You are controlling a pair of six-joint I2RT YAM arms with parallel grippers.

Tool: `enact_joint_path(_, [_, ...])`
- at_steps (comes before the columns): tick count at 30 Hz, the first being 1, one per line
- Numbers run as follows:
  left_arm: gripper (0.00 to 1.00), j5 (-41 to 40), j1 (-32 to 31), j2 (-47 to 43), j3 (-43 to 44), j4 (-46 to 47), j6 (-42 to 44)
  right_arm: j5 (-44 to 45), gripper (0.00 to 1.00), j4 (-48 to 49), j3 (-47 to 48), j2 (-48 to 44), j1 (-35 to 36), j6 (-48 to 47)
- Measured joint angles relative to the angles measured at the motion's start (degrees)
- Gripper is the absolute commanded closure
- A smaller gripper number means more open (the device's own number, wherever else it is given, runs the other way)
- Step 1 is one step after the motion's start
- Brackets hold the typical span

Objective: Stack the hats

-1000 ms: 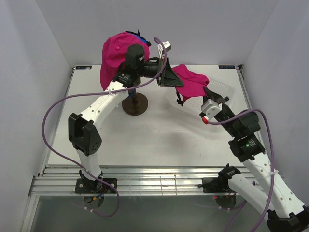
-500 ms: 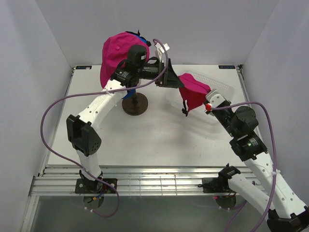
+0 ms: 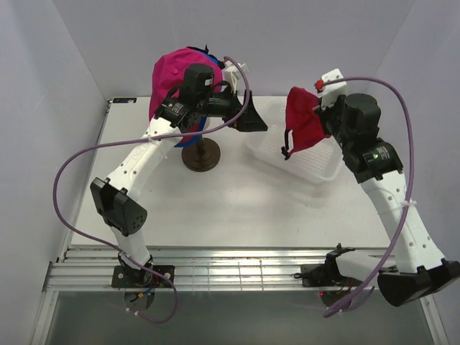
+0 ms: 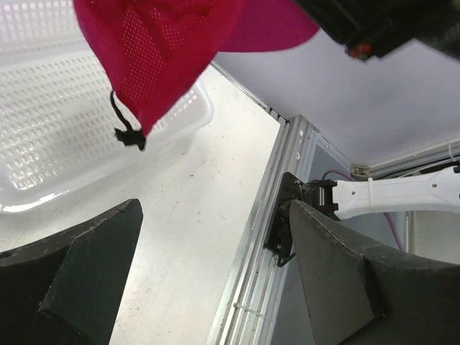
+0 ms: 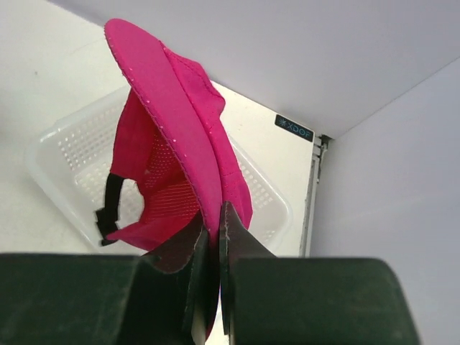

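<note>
One magenta hat [image 3: 171, 77] sits on the mannequin head, over a blue hat whose edge [image 3: 191, 140] peeks out below it. A second magenta hat [image 3: 302, 123] hangs in the air above the white basket [image 3: 316, 167]. My right gripper [image 3: 319, 118] is shut on its brim. In the right wrist view the fingers [image 5: 219, 219] pinch the brim edge, and the hat [image 5: 169, 144] droops with its black strap down. My left gripper [image 3: 253, 118] stands open and empty just left of that hat. The left wrist view shows the hat [image 4: 162, 54] ahead of the gripper [image 4: 215, 208], apart from it.
The mannequin's dark round stand [image 3: 201, 156] rests on the table left of centre. The white mesh basket [image 4: 65, 144] lies at the back right near the table's metal edge rail [image 4: 259, 244]. White walls enclose the table on three sides.
My left gripper opened and let go of the second magenta hat. The right arm moved that hat right and toward the back, at about the same height over the basket.
</note>
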Motion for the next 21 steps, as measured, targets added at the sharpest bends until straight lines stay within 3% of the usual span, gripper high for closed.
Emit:
enact_joint_path(4, [0.42, -0.46, -0.52, -1.62, 0.81, -1.18, 3.02, -9.07, 0.92, -5.11, 10.51, 7.19, -6.91, 5.35])
enact_joint_path(7, [0.53, -0.94, -1.73, -2.64, 1.09, -2.45, 6.05, -12.76, 0.92, -7.82, 15.67, 10.73, -8.59, 8.5])
enact_joint_path(11, [0.54, -4.28, -6.34, -3.23, 2.62, -5.2, 12.74, -12.98, 0.92, -11.58, 19.89, 13.57, -9.09, 10.19])
enact_joint_path(14, [0.51, -11.28, -13.99, -3.08, 4.39, -8.02, 21.2, -17.79, 0.92, -12.2, 15.8, 10.4, -10.12, 11.17])
enact_joint_path(18, [0.55, -19.89, -24.13, -1.44, 6.34, -9.09, 29.92, -24.09, 0.92, -13.79, 14.38, 5.9, -10.34, 12.13])
enact_joint_path(21, [0.56, -25.51, -26.62, 0.92, 7.48, -7.85, 34.32, -28.74, 0.92, -13.79, 14.38, 2.71, -10.34, 13.66])
